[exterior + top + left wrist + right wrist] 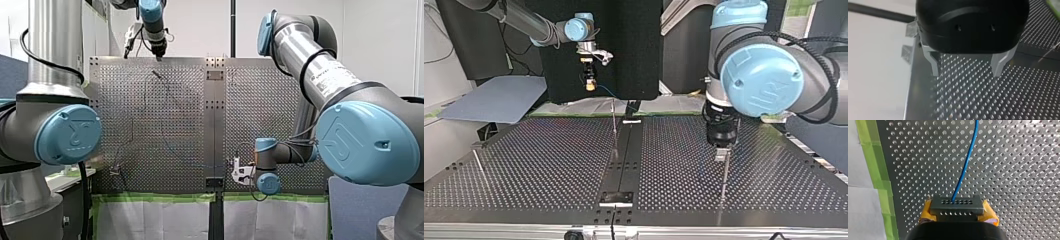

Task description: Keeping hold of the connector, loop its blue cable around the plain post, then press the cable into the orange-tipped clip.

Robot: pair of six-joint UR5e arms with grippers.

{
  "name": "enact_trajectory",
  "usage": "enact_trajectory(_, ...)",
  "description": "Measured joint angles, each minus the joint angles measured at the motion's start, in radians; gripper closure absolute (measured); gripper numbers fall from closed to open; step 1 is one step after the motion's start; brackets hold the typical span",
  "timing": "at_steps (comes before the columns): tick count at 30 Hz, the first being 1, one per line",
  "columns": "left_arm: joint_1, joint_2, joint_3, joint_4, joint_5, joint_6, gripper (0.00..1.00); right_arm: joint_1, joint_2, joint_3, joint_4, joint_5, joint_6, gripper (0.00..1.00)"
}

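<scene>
Two grippers are showing, and you are seeing them well apart over the perforated table [978,95]. The right gripper [958,211] is clamping the grey connector [957,203] between its yellow pads [927,210], one pad at each end. The blue cable [965,165] is leaving the connector's row of holes and curving away ahead of the fingers over the table, near the green tape [874,157] along its edge. In the top view that gripper is hanging above the table's far edge, and the cable is slanting from it toward a thin upright post [614,117] by the centre seam (you cannot tell whether they are touching). The left gripper [966,66] is holding its metal fingers [934,65] spread apart with nothing between them, hovering high over the perforations beside the table's edge.
</scene>
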Motion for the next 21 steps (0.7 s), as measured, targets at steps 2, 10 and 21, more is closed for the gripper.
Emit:
enact_trajectory(2,-0.021,-0.019,0.01,0.017,-0.015,0.021,0.0,0.0,0.0,0.0,-0.001,-0.001,0.001,1.0)
enact_trajectory(10,-0.096,-0.092,0.042,0.089,-0.086,0.096,0.0,0.0,0.0,0.0,-0.002,-0.009,0.007,1.0)
enact_trajectory(21,-0.19,-0.187,0.044,0.184,-0.181,0.191,0.0,0.0,0.0,0.0,-0.006,-0.01,0.008,1.0)
